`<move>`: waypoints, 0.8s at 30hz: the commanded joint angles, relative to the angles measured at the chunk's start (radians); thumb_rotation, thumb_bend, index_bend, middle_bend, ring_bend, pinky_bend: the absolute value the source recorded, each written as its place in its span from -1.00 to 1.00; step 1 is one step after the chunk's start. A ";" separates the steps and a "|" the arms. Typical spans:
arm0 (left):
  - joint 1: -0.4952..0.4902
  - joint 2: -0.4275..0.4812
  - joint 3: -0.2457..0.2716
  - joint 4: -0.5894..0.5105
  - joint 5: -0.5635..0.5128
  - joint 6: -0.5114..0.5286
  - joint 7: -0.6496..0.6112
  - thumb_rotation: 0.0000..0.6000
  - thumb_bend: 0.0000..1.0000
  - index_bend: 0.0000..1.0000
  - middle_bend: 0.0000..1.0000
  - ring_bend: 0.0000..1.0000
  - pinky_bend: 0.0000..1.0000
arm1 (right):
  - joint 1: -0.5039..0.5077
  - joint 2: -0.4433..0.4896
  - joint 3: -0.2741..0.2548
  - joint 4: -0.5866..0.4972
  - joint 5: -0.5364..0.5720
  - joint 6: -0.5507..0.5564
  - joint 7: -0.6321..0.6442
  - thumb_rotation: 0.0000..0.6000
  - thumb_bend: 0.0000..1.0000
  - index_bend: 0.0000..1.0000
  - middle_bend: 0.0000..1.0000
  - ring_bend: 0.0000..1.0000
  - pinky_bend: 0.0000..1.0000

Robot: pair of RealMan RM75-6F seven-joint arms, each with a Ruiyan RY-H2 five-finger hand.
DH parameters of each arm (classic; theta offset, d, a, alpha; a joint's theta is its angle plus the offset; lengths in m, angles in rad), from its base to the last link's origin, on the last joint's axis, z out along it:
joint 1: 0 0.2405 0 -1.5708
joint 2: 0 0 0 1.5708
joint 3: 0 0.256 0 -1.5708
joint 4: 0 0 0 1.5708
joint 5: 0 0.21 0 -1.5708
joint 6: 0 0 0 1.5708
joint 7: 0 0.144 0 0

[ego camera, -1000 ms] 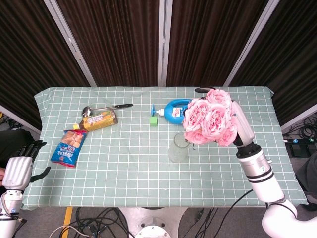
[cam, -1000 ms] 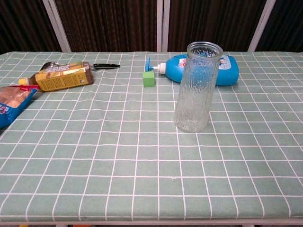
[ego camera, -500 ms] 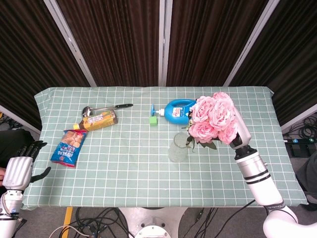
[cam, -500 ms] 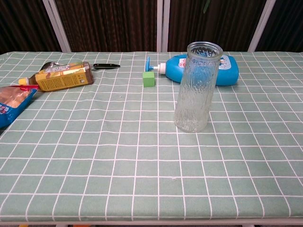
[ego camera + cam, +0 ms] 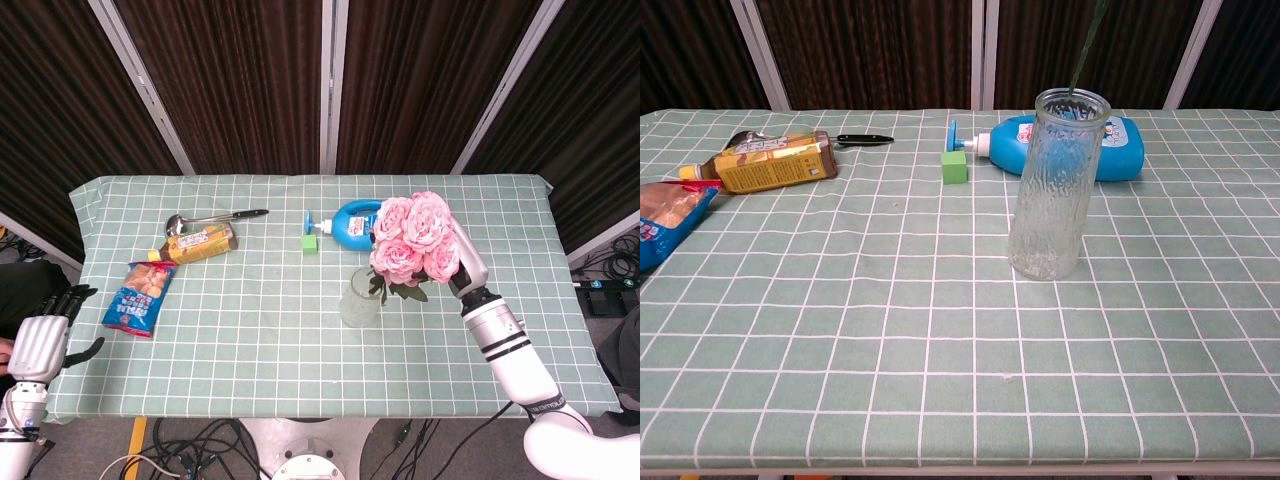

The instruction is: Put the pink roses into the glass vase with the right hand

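The roses (image 5: pixel 412 238) have come down and shifted left toward the vase (image 5: pixel 359 297) since the earlier frames, and a green stem now shows at the vase mouth in the chest view, where none was before.

At the lower left edge of the head view, the left hand (image 5: pixel 40 338) hangs off the table (image 5: pixel 300 350) with fingers apart, holding nothing. On the cloth at left lie a snack bag (image 5: pixel 138 297), a yellow-labelled bottle (image 5: pixel 202 242) and a ladle (image 5: pixel 215 217). Near the centre top sit a small green cube (image 5: pixel 311 243) and a blue bottle (image 5: pixel 350 224) on its side.

The glass vase stands upright just right of centre. The pink blooms hover just above and to the right of its rim, with the stem (image 5: pixel 1083 52) slanting down into the opening in the chest view.

The right hand (image 5: pixel 466 268), right of centre, is mostly hidden behind the flowers; it appears closed around the stems, though its fingers cannot be seen.

The step in hand seems to be the insertion itself, the stem tips just entering. Next, the hand likely needs to lower straight down, keeping the stems inside the rim, then let go without tipping the vase.
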 commanded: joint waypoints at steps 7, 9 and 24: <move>0.003 0.000 0.001 0.008 0.006 0.009 -0.013 1.00 -0.56 -0.62 -0.73 -0.76 -0.51 | 0.040 -0.066 -0.030 0.047 0.049 -0.040 -0.049 1.00 -0.55 0.31 0.05 -0.61 -0.67; 0.004 0.002 0.000 0.008 0.006 0.012 -0.015 1.00 -0.56 -0.62 -0.73 -0.76 -0.51 | 0.046 -0.089 -0.040 0.078 0.034 -0.056 -0.050 1.00 -0.56 0.31 0.04 -0.63 -0.72; 0.013 0.002 -0.004 0.021 0.003 0.026 -0.028 1.00 -0.56 -0.62 -0.73 -0.76 -0.51 | 0.036 -0.165 -0.097 0.244 -0.150 -0.208 0.029 1.00 -0.87 -0.65 -0.53 -1.00 -1.00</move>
